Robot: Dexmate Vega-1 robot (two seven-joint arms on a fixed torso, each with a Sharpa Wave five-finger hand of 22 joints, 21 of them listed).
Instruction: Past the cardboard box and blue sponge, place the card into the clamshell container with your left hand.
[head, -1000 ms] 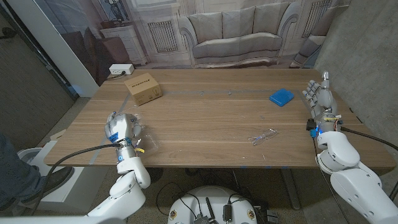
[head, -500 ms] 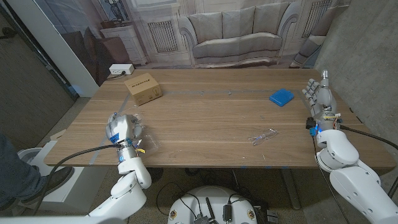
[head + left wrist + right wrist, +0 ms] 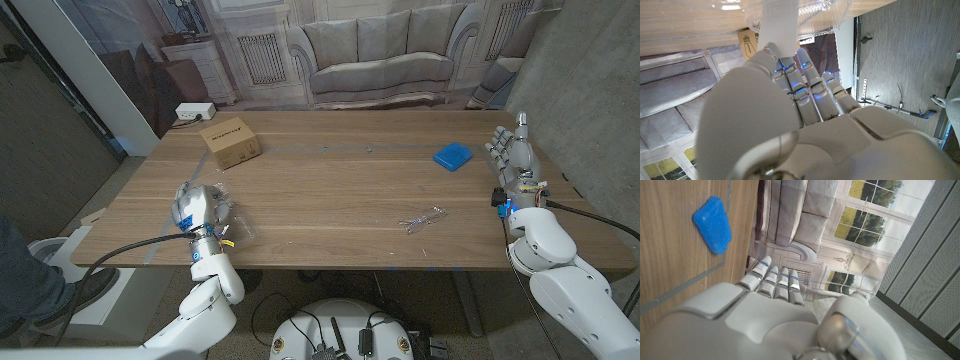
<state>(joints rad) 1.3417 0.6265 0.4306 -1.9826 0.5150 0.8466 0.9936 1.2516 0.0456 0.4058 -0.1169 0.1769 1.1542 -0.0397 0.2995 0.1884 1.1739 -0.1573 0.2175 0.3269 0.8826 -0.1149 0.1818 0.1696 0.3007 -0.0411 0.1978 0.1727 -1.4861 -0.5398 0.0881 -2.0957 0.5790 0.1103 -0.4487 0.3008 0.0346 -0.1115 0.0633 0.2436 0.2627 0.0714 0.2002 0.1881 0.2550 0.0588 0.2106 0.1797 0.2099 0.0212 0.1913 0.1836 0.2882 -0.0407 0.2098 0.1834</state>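
My left hand (image 3: pixel 196 207) is raised at the table's near left corner, right beside a clear plastic clamshell container (image 3: pixel 228 226). In the left wrist view its fingers (image 3: pixel 790 75) pinch a white card (image 3: pixel 779 22) that reaches over the container's clear rim (image 3: pixel 812 27). I cannot tell whether the card touches the container. The cardboard box (image 3: pixel 230 142) sits at the far left, and the blue sponge (image 3: pixel 452 155) lies at the far right. Near the table's right edge my right hand (image 3: pixel 513 152) stands upright with straight fingers, holding nothing, with the sponge (image 3: pixel 713 224) to its left.
A small tangle of thin wire or glasses (image 3: pixel 423 219) lies on the wood right of centre. The table's front edge (image 3: pixel 330 268) runs just below the container. A white power strip (image 3: pixel 194 111) rests beyond the far left corner.
My left hand has hardly moved. The right hand has not moved.
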